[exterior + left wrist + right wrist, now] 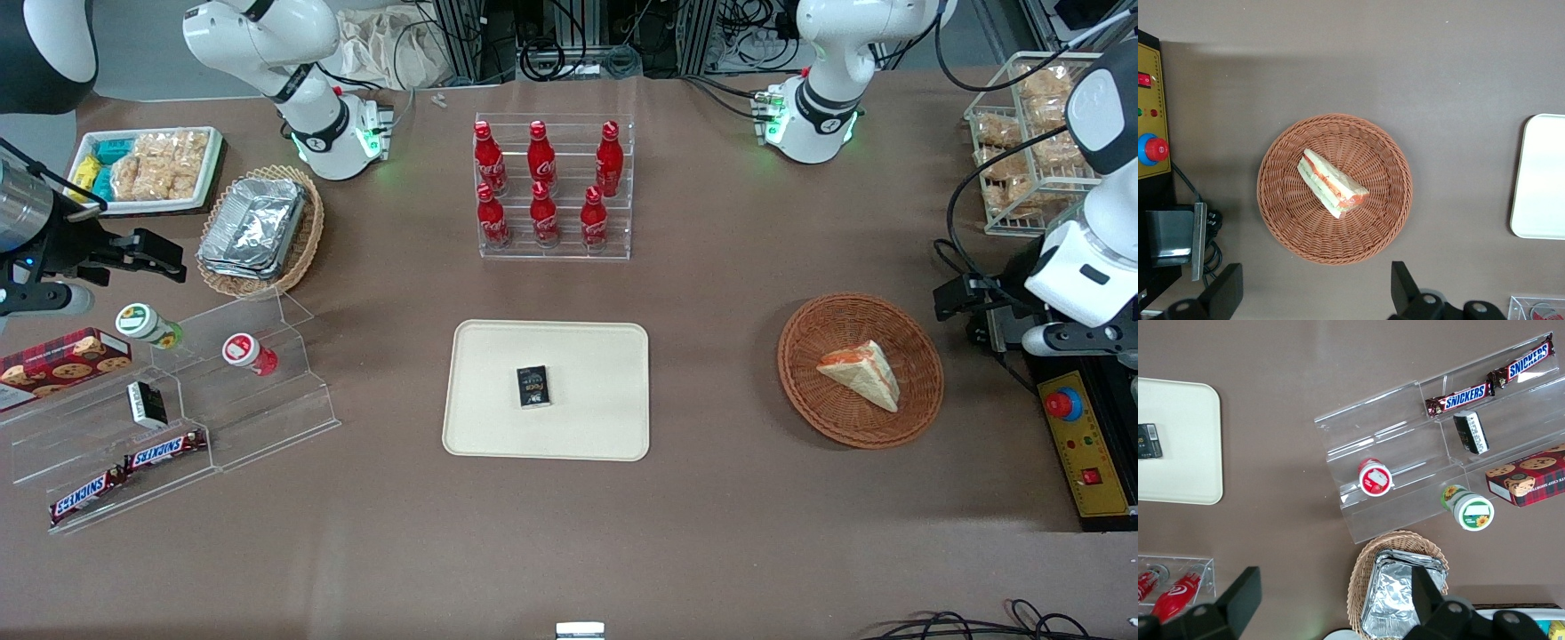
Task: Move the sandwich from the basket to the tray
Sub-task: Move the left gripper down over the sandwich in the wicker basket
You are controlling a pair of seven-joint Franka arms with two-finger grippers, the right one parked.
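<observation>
The sandwich (861, 373) (1331, 183), a pale bread wedge with orange and green filling, lies in the round reddish-brown basket (800, 356) (1278, 200). The cream tray (498, 418) (1541, 180) sits mid-table, beside the basket toward the parked arm's end. My left gripper (965, 298) (1315, 293) hovers high over the basket, toward the working arm's end of the table. It is open, fingers (1405, 287) spread wide with nothing between them, and the basket with the sandwich lies under the gap.
A small black packet (533, 387) lies on the tray. A clear rack of cola bottles (553, 187) stands farther from the camera than the tray. A yellow control box (1089, 444) sits beside the basket. A clear stepped shelf (169, 418) holds snacks.
</observation>
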